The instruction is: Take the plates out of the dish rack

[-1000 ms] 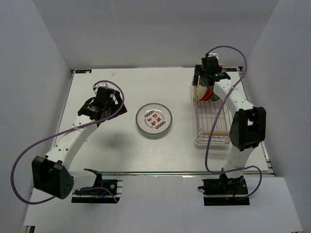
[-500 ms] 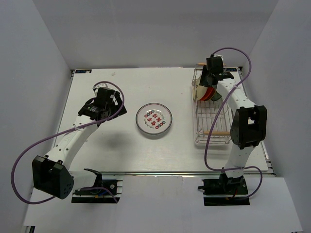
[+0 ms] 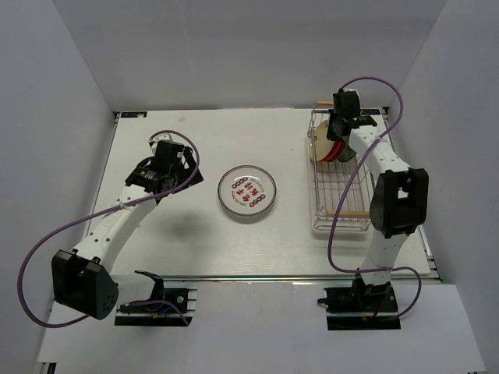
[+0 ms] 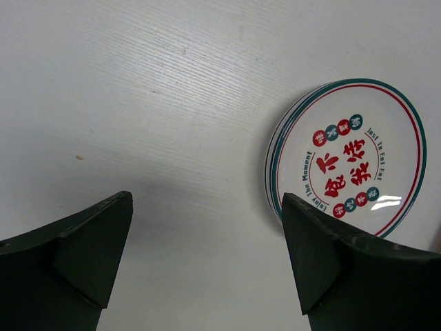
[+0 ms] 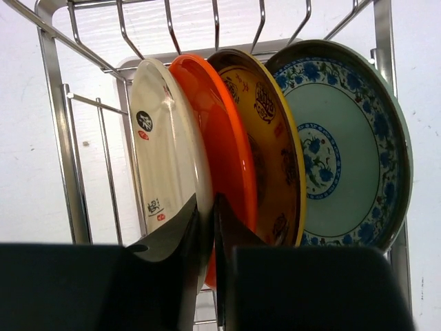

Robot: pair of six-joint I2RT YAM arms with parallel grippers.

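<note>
White plate (image 5: 165, 145) in right end effector (image 5: 205, 205)

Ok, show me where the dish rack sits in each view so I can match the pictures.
Top external: the dish rack stands on the right side of the table, running from near to far.
Left wrist: not in it.
Right wrist: the dish rack fills the frame, its wires behind and left of the standing plates.
Shared landmark: the orange plate, at the rack's far end from above, second from the left in the right wrist view.
</note>
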